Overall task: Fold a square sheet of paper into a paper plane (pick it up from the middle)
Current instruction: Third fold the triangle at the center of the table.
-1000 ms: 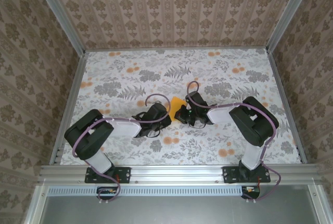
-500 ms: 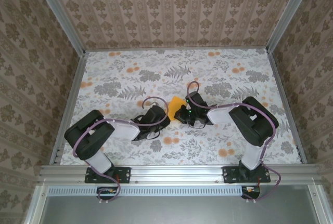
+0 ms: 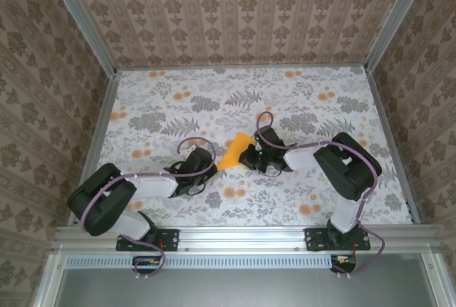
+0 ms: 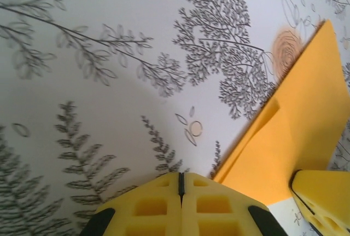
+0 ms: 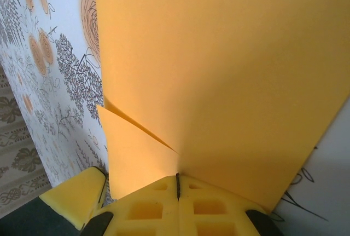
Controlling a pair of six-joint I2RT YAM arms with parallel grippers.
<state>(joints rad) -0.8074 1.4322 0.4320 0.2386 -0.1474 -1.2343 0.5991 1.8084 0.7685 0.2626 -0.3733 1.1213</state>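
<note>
**Right gripper [image 5: 178,184] pinches the paper sheet [image 5: 219,72]; left gripper [image 4: 180,185] closed on nothing**

The right gripper's yellow pads are pressed together on the near edge of the paper sheet. The sheet spreads up and away from the seam, and a folded flap shows a raised edge at the lower left of that wrist view. The left gripper's pads meet with nothing between them, just beside the sheet's lower left edge, close over the table [image 4: 82,110]. From above, the orange-yellow sheet lies at the centre of the flowered table, between the two grippers and tilted, with its narrow end toward the lower left.
</note>
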